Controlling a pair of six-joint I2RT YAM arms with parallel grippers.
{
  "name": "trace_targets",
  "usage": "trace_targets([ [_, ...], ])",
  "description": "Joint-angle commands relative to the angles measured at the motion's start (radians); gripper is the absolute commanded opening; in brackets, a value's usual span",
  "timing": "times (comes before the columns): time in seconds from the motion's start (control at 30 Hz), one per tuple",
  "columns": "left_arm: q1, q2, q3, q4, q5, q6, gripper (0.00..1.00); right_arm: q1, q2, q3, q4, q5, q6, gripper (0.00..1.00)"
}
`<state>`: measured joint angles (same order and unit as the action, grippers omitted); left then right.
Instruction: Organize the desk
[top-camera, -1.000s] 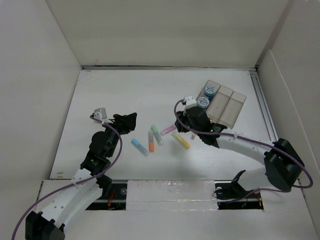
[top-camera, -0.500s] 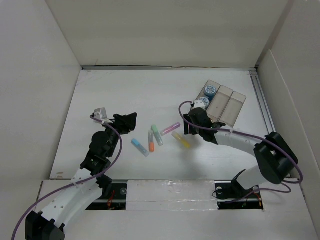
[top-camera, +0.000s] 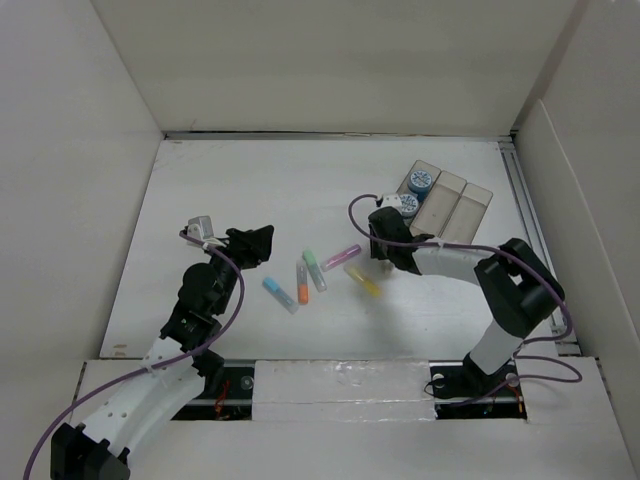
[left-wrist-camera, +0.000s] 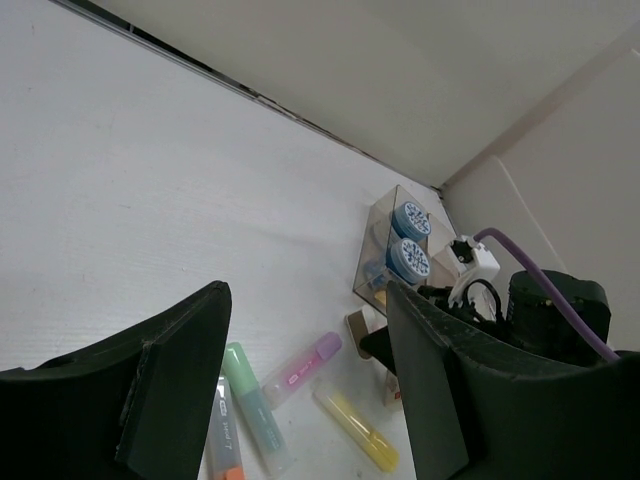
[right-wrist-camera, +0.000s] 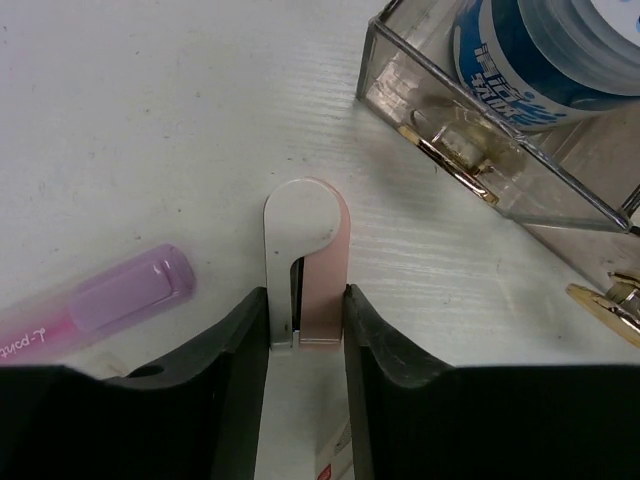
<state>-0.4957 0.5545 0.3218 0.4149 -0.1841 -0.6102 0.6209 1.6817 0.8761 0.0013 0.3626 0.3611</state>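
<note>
Item: the desk (top-camera: 250, 180). A flat white matte tabletop that fills the floor between the white walls and lies under everything listed here. Judged rigid and fixed, so it is a surface to work on and not a thing to grasp. Its matte face likely gives small objects some friction, so they should stay put when nudged.

Left: left gripper (top-camera: 262, 247), held high over the desk. Its claw is spread wide and holds nothing.

Centre: five highlighters lying loose and flat, in order blue (top-camera: 280, 294), orange (top-camera: 302, 285), green (top-camera: 315, 271), pink (top-camera: 341, 258) and yellow (top-camera: 362, 281). They are probably light, stiff, smooth plastic that will roll. Best taken across the barrel at mid-length.

Right of centre: right gripper (right-wrist-camera: 305, 300), with its claw pinching a small white-and-pink piece (right-wrist-camera: 305, 225) that has a rounded end, one finger on each flat side. The piece looks thin and light, and it may slip if tilted.

Right: clear tray (top-camera: 478, 192), just beside that gripper. Blue-labelled jars (top-camera: 420, 181) sit in its left compartment. The walls look hard and brittle.
</note>
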Motion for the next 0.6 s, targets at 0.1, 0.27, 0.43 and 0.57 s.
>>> trace_targets([
  [0.1,-0.003,-0.001,0.036,0.053,0.014,0.012,0.59,0.013,-0.181,-0.008,0.016,0.03,-0.001,0.24],
  [0.27,-0.003,0.012,0.045,0.05,0.026,0.012,0.59,-0.044,-0.382,-0.031,0.014,-0.011,-0.005,0.28],
  [0.43,-0.003,0.002,0.043,0.048,0.023,0.01,0.59,-0.116,-0.468,-0.043,-0.035,-0.042,0.027,0.27],
  [0.57,-0.003,0.001,0.036,0.058,0.029,0.009,0.59,-0.148,-0.537,-0.078,-0.081,0.05,0.056,0.26],
])
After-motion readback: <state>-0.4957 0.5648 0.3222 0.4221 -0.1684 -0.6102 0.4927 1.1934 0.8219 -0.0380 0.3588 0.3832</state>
